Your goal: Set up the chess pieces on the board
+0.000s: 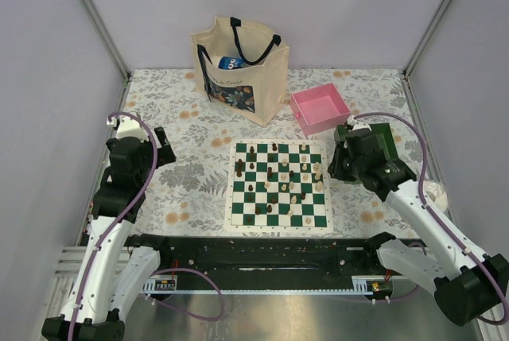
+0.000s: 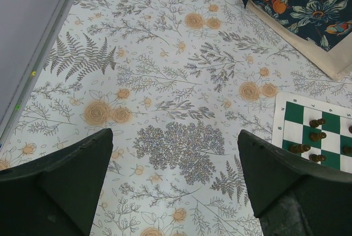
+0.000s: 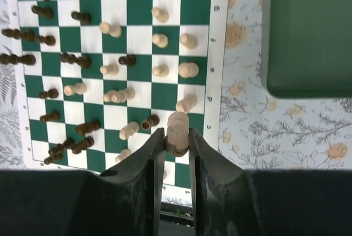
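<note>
The green-and-white board (image 1: pixel 274 228) lies in the middle of the table, with dark and cream chess pieces (image 1: pixel 274 182) scattered over its squares. In the right wrist view, dark pieces (image 3: pixel 77 59) fill the left side and cream pieces (image 3: pixel 188 70) the right. My right gripper (image 3: pixel 177 137) is shut on a cream piece (image 3: pixel 177 133), held above the board's right edge. It hangs just right of the board (image 1: pixel 340 164). My left gripper (image 2: pixel 176 153) stands wide open over bare tablecloth left of the board (image 2: pixel 294 114), nothing between its fingers. Dark pieces (image 2: pixel 316 122) show at that corner.
A cream tote bag (image 1: pixel 238 67) stands at the back, a pink tray (image 1: pixel 320 107) to its right. A green tray (image 3: pixel 308 32) lies right of the board, partly under my right arm. Floral tablecloth covers the table; walls close in on three sides.
</note>
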Tool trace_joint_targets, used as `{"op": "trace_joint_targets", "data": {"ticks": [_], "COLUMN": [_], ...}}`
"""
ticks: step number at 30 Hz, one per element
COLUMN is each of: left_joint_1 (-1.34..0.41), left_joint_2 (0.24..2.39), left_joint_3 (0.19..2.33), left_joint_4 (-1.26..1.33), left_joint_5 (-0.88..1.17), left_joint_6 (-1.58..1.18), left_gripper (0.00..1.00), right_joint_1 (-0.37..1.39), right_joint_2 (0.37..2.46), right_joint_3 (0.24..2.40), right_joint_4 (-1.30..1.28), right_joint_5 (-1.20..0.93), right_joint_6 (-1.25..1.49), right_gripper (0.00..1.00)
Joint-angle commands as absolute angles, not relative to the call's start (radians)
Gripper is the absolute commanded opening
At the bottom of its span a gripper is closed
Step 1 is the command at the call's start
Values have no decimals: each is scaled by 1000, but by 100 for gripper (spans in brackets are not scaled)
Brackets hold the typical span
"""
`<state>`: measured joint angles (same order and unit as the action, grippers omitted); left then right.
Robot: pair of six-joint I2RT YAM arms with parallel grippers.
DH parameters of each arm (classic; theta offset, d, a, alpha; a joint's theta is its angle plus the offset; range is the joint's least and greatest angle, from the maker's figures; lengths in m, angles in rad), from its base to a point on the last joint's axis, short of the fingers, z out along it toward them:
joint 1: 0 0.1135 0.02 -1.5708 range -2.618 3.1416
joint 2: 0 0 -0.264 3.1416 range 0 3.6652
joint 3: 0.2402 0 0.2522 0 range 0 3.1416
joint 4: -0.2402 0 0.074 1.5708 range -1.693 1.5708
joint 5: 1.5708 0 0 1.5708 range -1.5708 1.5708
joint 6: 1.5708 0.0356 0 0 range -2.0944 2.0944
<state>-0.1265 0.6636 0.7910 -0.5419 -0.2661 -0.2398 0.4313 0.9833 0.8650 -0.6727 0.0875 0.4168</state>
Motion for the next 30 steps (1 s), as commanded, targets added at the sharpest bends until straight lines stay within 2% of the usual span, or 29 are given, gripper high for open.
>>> {"op": "trace_joint_targets", "data": {"ticks": [1, 15, 30], "left_joint_1": [-120, -120, -120], "left_joint_2": [669, 681, 681], "left_joint_3": [799, 808, 808], "left_joint_4": [-528, -540, -541], "left_joint_5": [-268, -267, -264], "left_joint_6": [-241, -242, -242], "left_gripper": [99, 99, 99], "right_joint_1": [468, 581, 658], "right_joint_2": [945, 1052, 1172], "right_joint_3": [813, 666, 640], "right_joint_4": [-753, -660, -578], "right_joint_5": [66, 110, 132], "right_joint_6": [466, 534, 571], "right_gripper": [17, 18, 18]}}
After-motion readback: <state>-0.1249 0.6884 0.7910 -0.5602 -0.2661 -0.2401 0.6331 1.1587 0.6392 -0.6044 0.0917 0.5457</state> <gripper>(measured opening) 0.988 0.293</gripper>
